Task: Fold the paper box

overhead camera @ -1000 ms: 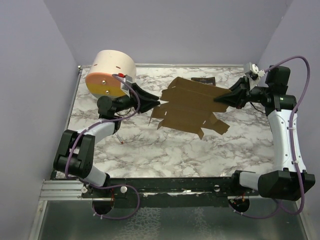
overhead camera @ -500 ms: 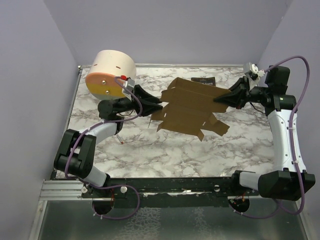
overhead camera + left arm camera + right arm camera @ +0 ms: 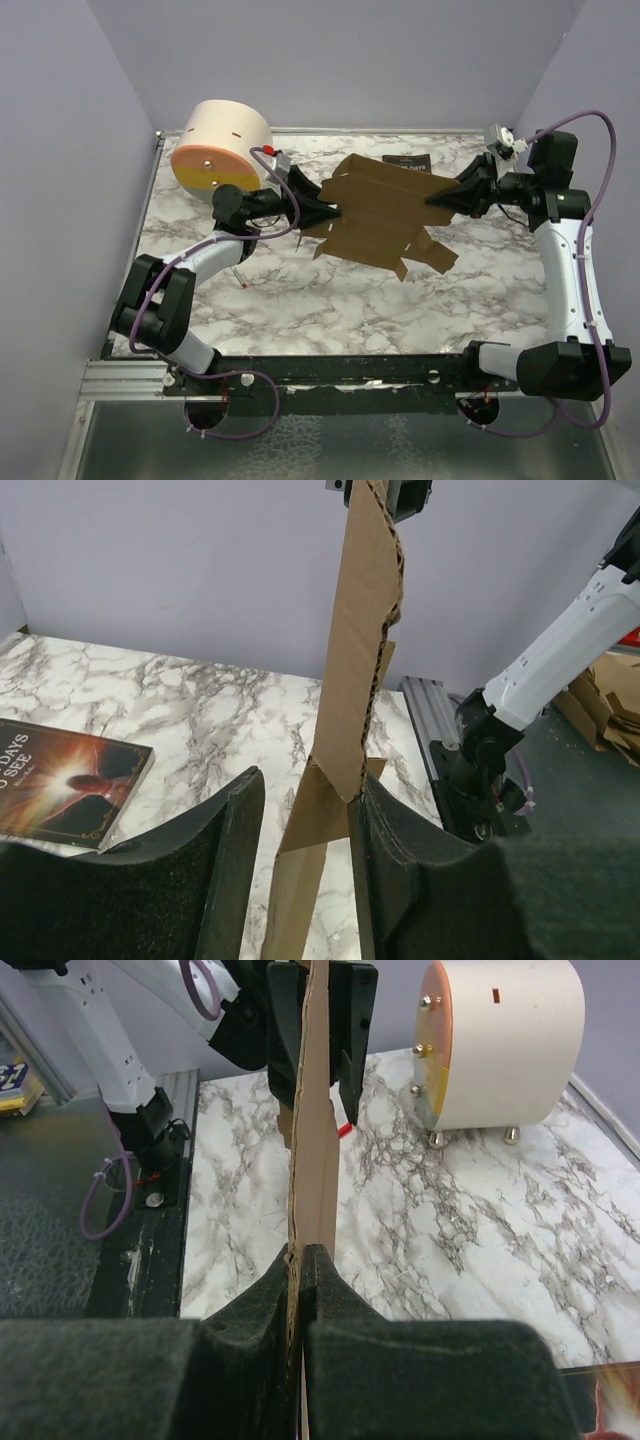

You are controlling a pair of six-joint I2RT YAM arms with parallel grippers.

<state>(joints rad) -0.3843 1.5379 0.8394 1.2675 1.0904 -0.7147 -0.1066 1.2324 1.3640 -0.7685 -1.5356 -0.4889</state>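
The paper box (image 3: 385, 215) is a flat brown die-cut sheet held up off the marble table between the two arms. My right gripper (image 3: 440, 200) is shut on its right edge; in the right wrist view the pads (image 3: 335, 1290) pinch the thin cardboard (image 3: 318, 1140) edge-on. My left gripper (image 3: 325, 210) stands open at the sheet's left edge. In the left wrist view the cardboard (image 3: 365, 630) rises between the two fingers, against the right finger (image 3: 400, 840) and apart from the left finger (image 3: 235, 850).
A big cream cylinder with an orange-yellow face (image 3: 215, 150) stands at the back left, close behind the left arm. A dark paperback book (image 3: 407, 160) lies at the back, partly under the sheet. Purple walls enclose the marble table (image 3: 330, 310).
My left gripper has moved right, from beside the sheet's left edge to straddling it, jaws a little wider. The right gripper and the sheet have barely moved.
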